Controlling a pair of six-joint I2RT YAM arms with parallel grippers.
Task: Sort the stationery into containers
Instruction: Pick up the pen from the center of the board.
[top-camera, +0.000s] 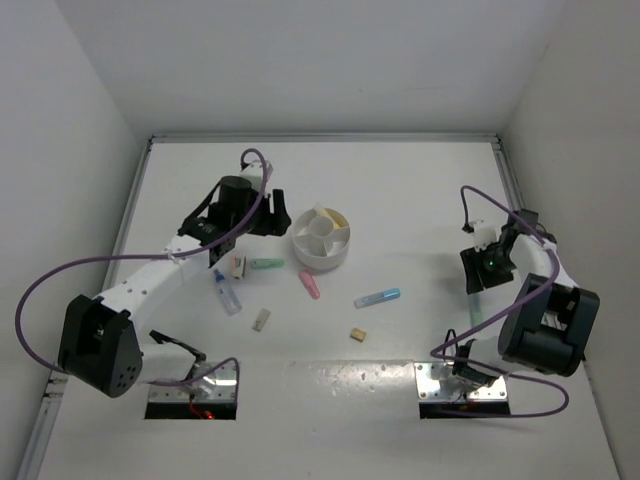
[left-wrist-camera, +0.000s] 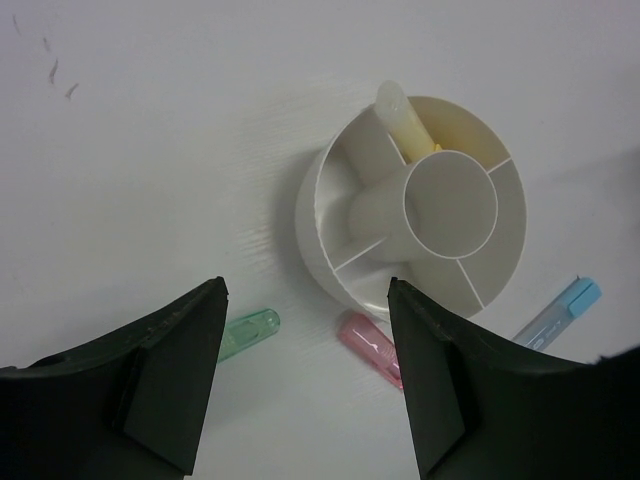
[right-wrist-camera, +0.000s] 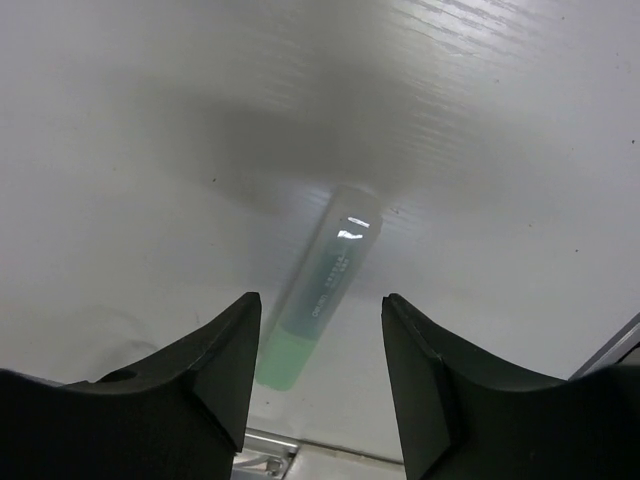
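Observation:
The round white divided bowl (top-camera: 321, 238) stands mid-table and holds a yellow stick (left-wrist-camera: 405, 125) in one compartment; its rim (left-wrist-camera: 310, 215) shows in the left wrist view. My left gripper (top-camera: 268, 214) hovers just left of the bowl, open and empty (left-wrist-camera: 305, 290). Below it lie a green stick (left-wrist-camera: 250, 332), a pink stick (left-wrist-camera: 368, 345) and a blue stick (left-wrist-camera: 560, 312). My right gripper (top-camera: 480, 268) is open (right-wrist-camera: 320, 305) over a green-ended marker (right-wrist-camera: 335, 260) that lies between its fingers on the table, also seen from above (top-camera: 477, 312).
A clear blue-capped tube (top-camera: 227, 293) and tan eraser blocks (top-camera: 262, 319) (top-camera: 357, 335) (top-camera: 239, 266) lie in front of the bowl. White walls enclose the table. The arms' metal base plates (top-camera: 462, 385) are at the near edge.

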